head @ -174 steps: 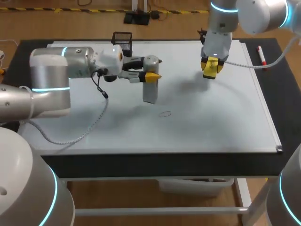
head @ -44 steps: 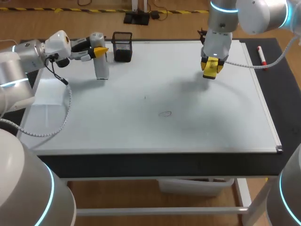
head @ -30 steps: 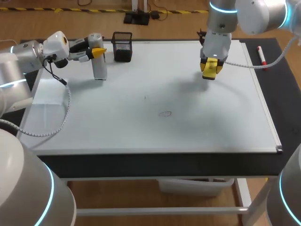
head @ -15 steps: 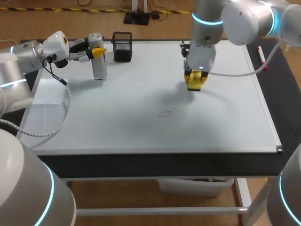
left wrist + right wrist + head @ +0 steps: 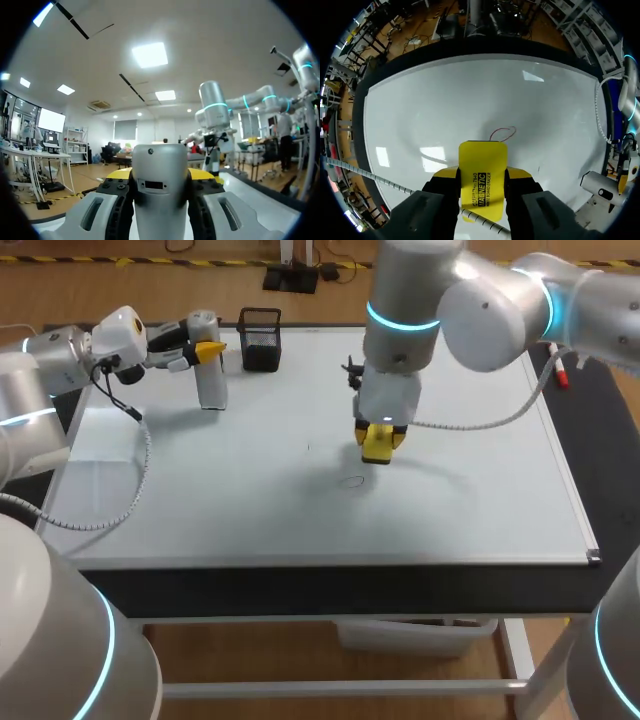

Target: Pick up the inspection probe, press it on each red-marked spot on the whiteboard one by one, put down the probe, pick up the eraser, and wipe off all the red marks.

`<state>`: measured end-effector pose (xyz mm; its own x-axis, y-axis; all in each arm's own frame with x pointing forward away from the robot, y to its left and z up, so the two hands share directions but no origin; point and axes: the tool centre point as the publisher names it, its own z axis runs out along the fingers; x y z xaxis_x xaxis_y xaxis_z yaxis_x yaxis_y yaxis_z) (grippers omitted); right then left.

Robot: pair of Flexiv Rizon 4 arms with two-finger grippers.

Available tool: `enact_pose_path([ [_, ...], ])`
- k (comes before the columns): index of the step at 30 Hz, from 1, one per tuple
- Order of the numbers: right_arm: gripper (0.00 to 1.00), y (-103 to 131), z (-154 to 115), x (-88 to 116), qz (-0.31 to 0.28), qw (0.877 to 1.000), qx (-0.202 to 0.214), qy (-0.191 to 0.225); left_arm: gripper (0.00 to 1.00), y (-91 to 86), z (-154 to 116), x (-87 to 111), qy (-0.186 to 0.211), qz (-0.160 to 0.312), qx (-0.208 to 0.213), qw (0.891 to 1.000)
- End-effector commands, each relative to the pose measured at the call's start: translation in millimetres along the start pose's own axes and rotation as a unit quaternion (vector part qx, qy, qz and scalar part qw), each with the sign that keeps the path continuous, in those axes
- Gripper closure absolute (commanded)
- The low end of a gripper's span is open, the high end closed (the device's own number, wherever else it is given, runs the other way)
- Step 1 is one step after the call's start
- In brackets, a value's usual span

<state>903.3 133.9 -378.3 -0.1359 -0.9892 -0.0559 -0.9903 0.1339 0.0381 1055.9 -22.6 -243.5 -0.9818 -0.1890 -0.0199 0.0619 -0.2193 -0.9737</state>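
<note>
My left gripper (image 5: 207, 348) is shut on the grey inspection probe (image 5: 210, 383), which hangs upright over the whiteboard's (image 5: 470, 510) back left, beside the pen holder. In the left wrist view the probe (image 5: 160, 192) fills the gap between the fingers. My right gripper (image 5: 380, 430) is shut on the yellow eraser (image 5: 377, 444), held above the board's middle. A small red loop mark (image 5: 351, 481) lies just in front and left of it. In the right wrist view the eraser (image 5: 481, 175) sticks out between the fingers, with the red loop (image 5: 502, 133) just ahead of it.
A black mesh pen holder (image 5: 260, 338) stands at the board's back edge. A red marker (image 5: 556, 360) lies off the board's right side. A pale patch of reflected light shows at the board's left edge. A faint short stroke (image 5: 308, 448) shows near the middle.
My right arm has carried the eraser from the back right toward the middle, and is still moving, now just behind the red loop. Earlier the left arm took the probe from mid-board to the back left; it now holds still.
</note>
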Motion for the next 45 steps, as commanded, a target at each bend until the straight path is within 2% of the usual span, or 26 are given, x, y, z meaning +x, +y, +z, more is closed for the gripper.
enact_pose_path([
  [1,1.0,11.4,-1.8,-19.2,0.016,1.0,0.008,0.019,1.0,-0.1,0.5,-1.1,0.001,0.001,0.001,1.0],
  [10,1.0,28.2,13.7,-47.3,0.032,0.999,-0.026,0.008,1.0,-0.1,0.5,-1.1,0.001,0.001,0.001,1.0],
  [17,1.0,40.1,31.9,-72.4,0.027,0.999,-0.005,0.042,1.0,-0.1,0.5,-1.1,0.001,0.001,0.001,1.0],
  [25,1.0,52.1,55.2,-94.9,0.01,0.999,-0.027,0.039,1.0,-0.1,0.5,-1.1,0.001,0.001,0.001,1.0],
  [29,1.0,54.4,58.3,-96.8,0.005,0.999,-0.023,0.042,1.0,-0.1,0.5,-1.1,0.001,0.001,0.001,1.0],
  [45,1.0,56.0,55.7,-77.0,0.019,0.999,-0.016,0.035,1.0,-0.1,0.5,-1.1,0.001,0.001,0.001,1.0],
])
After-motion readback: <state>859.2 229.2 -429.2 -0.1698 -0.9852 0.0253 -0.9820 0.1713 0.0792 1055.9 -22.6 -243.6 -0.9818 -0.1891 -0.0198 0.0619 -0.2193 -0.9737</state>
